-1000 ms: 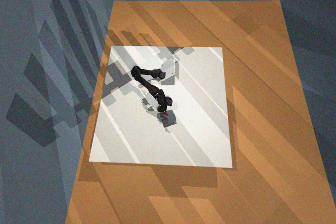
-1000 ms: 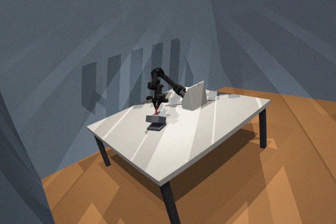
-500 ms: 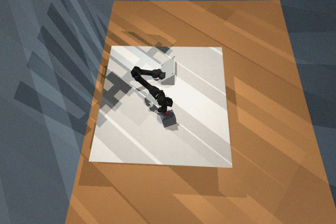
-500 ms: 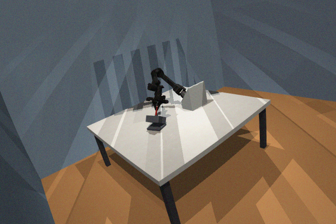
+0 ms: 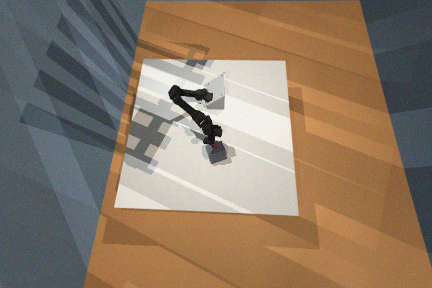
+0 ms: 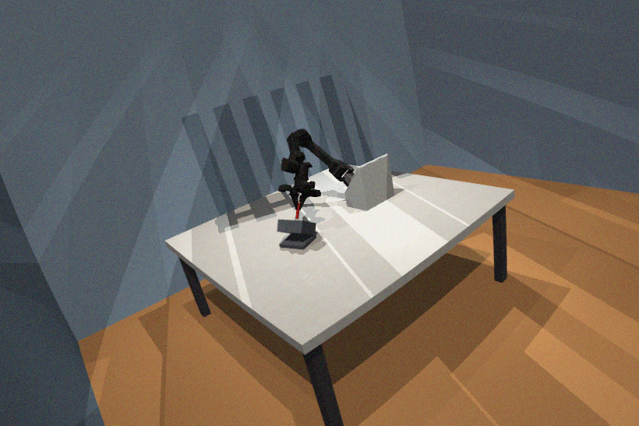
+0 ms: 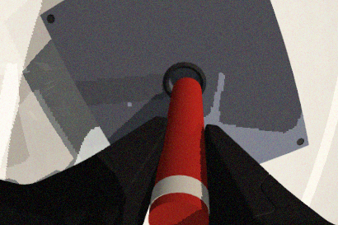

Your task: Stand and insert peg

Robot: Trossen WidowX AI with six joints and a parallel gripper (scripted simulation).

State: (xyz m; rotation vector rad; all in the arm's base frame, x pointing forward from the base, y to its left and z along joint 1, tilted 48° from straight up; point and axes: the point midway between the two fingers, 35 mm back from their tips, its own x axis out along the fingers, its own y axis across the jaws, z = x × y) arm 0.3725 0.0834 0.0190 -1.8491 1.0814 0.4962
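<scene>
The red peg (image 5: 214, 146) (image 6: 297, 210) (image 7: 183, 136) is held by my gripper (image 5: 213, 142) (image 6: 298, 203) (image 7: 185, 133), which is shut on it. The peg's white band (image 7: 177, 185) is on the near side of the fingers in the wrist view; its plain end points down at the sloped dark grey panel (image 5: 218, 156) (image 6: 296, 227) (image 7: 165, 25). In the wrist view the plain end covers the lower part of the dark-rimmed hole (image 7: 184, 65). The peg is at the hole's mouth; I cannot tell whether its tip is inside. The hole's near edge is hidden behind the peg.
The panel stands on a dark base on the white table (image 5: 258, 187) (image 6: 403, 251). A larger light grey slanted block (image 5: 215, 87) (image 6: 370, 186) stands beside the arm's base, well away from the gripper. Small dark dots (image 7: 50, 19) (image 7: 300, 141) mark the panel's corners.
</scene>
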